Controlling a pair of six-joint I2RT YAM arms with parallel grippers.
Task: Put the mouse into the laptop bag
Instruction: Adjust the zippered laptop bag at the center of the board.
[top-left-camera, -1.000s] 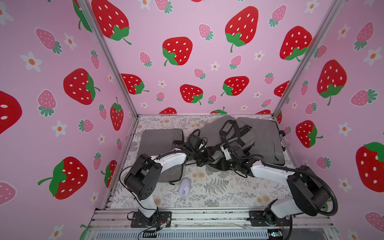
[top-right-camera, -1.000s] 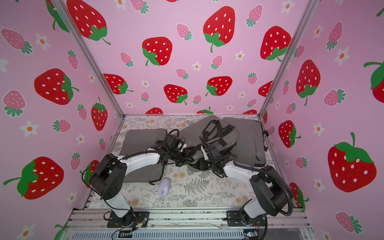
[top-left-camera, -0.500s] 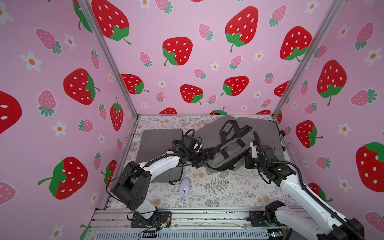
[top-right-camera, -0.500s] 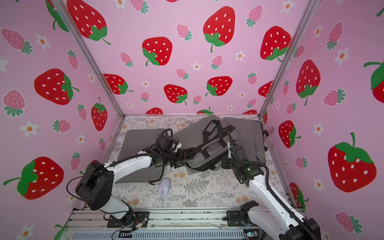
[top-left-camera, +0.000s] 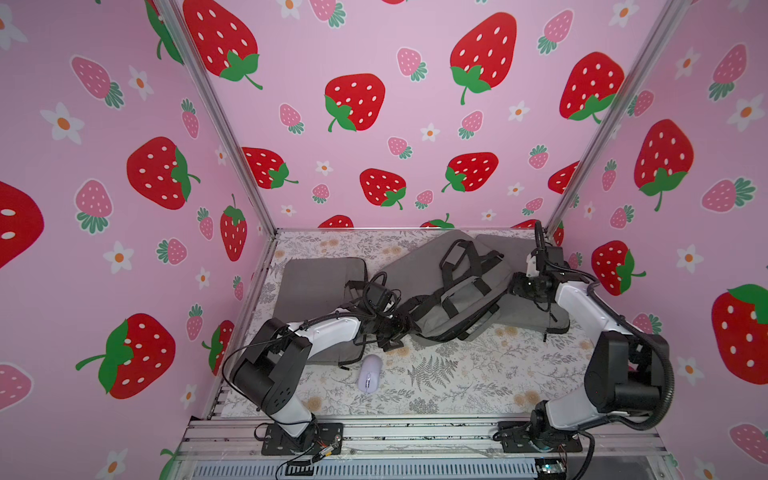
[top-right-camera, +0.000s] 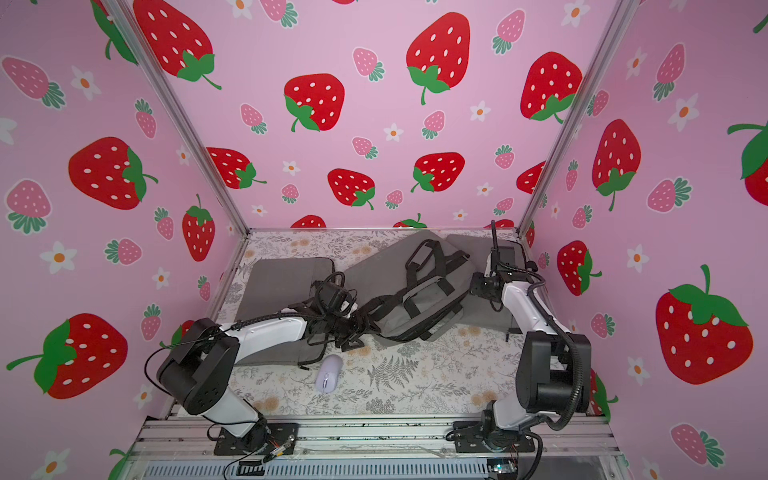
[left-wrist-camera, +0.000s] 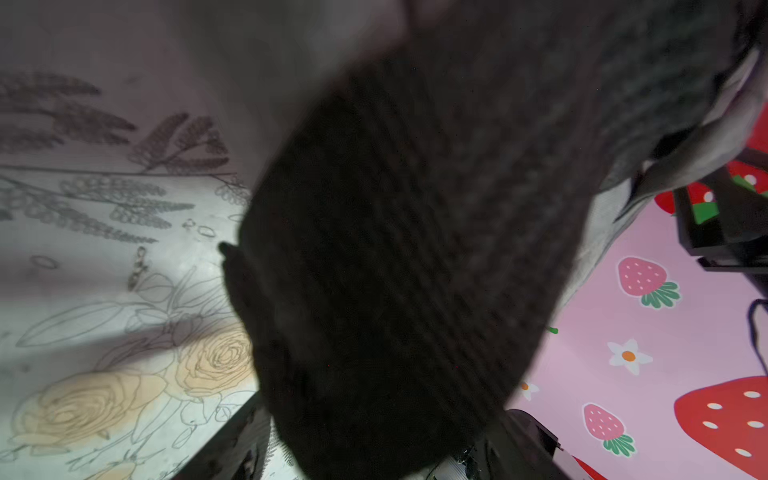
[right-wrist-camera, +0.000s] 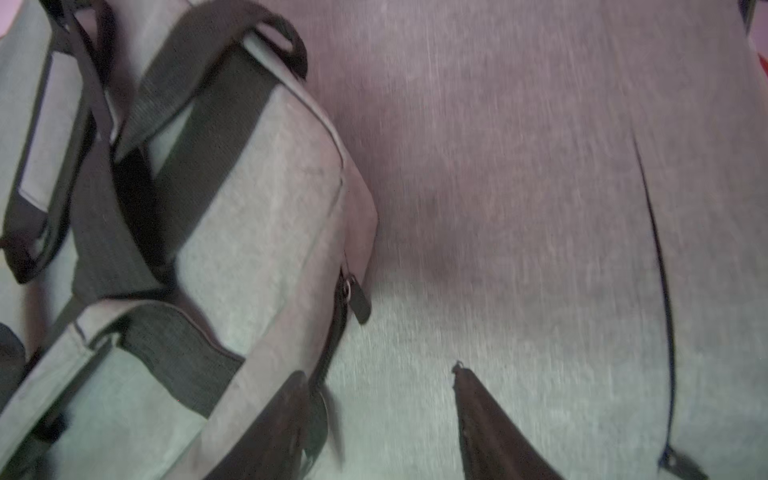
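The pale lilac mouse (top-left-camera: 370, 374) (top-right-camera: 329, 373) lies on the floral mat, near the front. Behind it the grey laptop bag (top-left-camera: 457, 286) (top-right-camera: 419, 291) with black straps lies slanted across the middle. My left gripper (top-left-camera: 394, 332) (top-right-camera: 353, 332) is at the bag's near left corner, above the mouse. In the left wrist view a black strap (left-wrist-camera: 415, 249) fills the picture, and the left gripper (left-wrist-camera: 374, 453) stands open behind it. My right gripper (top-left-camera: 516, 286) (top-right-camera: 478, 287) is at the bag's right end, open over grey fabric (right-wrist-camera: 519, 208), nothing between the right gripper (right-wrist-camera: 382, 399) fingers.
A flat grey sleeve (top-left-camera: 320, 282) lies at the left under my left arm. Another grey bag (top-left-camera: 528, 311) lies at the right under the laptop bag. Pink strawberry walls close in the left, back and right sides. A metal rail (top-left-camera: 415, 432) runs along the front.
Both grippers were shut at the bag's near side and have opened. The right arm has swung away to the back right. The left arm has stayed at the bag's corner.
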